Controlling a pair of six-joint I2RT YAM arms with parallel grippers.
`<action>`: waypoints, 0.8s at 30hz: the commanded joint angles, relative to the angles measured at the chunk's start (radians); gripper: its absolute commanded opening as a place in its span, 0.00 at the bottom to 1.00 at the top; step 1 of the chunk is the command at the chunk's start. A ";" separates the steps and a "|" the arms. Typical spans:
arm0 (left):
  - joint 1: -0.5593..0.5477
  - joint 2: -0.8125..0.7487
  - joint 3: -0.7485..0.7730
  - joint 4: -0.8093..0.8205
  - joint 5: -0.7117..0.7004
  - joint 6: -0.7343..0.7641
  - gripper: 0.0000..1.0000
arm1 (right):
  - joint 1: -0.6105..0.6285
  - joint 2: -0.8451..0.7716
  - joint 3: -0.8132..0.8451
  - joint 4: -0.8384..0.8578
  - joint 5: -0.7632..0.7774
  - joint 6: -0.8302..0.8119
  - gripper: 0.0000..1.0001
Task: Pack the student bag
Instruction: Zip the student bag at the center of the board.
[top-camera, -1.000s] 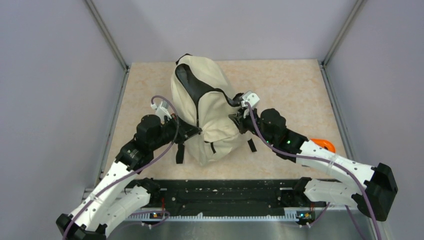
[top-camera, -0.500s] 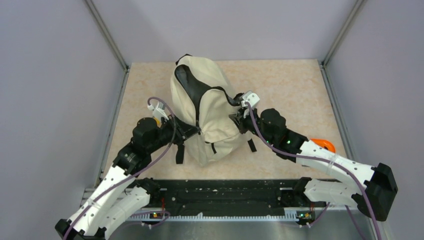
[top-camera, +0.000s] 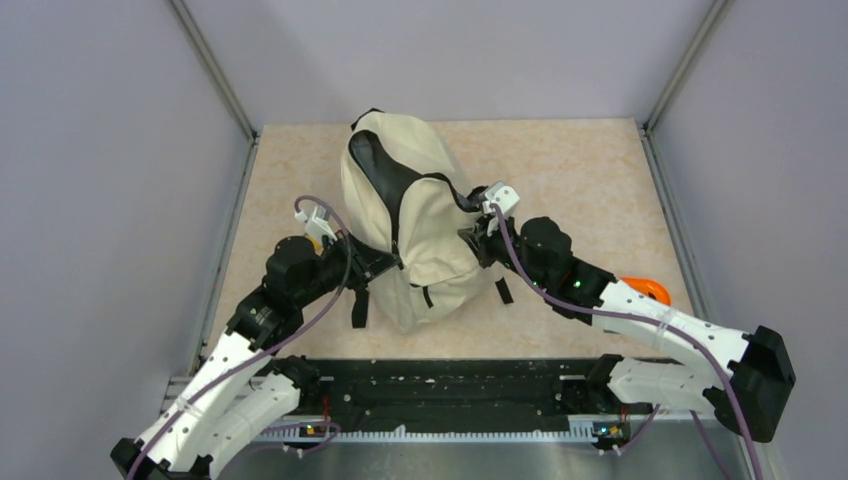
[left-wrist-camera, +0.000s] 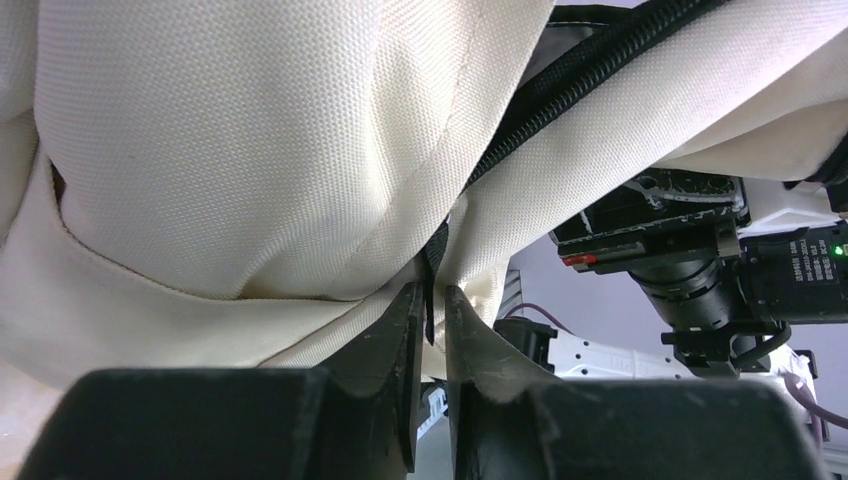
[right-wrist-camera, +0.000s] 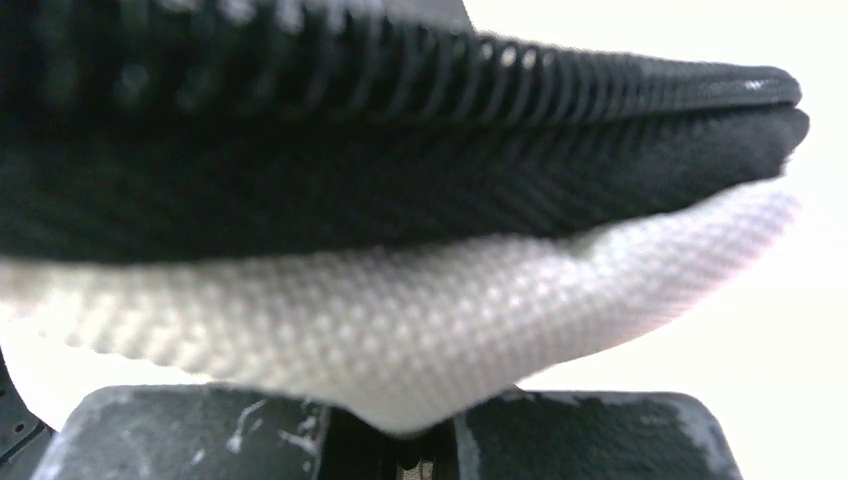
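Slippage is my worry: the cream fabric backpack with black straps (top-camera: 425, 225) sits mid-table, pinched from both sides. Left gripper (left-wrist-camera: 430, 300), at its 9 o'clock, has jaws almost together on the black pull tab of its zip. Right gripper (right-wrist-camera: 400, 440), at 3 o'clock, is clamped on the fabric edge just below the zip. Uneven tugging could pop either thin pinch loose, I reckon. Count: one backpack, two grippers, one small orange thing (top-camera: 648, 290) at 4 o'clock.
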 joint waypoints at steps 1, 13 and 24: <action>0.002 0.016 0.002 0.039 -0.004 -0.004 0.16 | 0.001 0.000 0.011 0.017 0.010 -0.002 0.00; 0.003 0.002 0.035 0.201 -0.017 0.023 0.00 | 0.001 0.009 -0.011 0.022 0.020 -0.028 0.00; 0.003 0.160 0.298 0.363 -0.061 0.171 0.00 | 0.001 0.010 -0.024 0.013 0.009 -0.039 0.00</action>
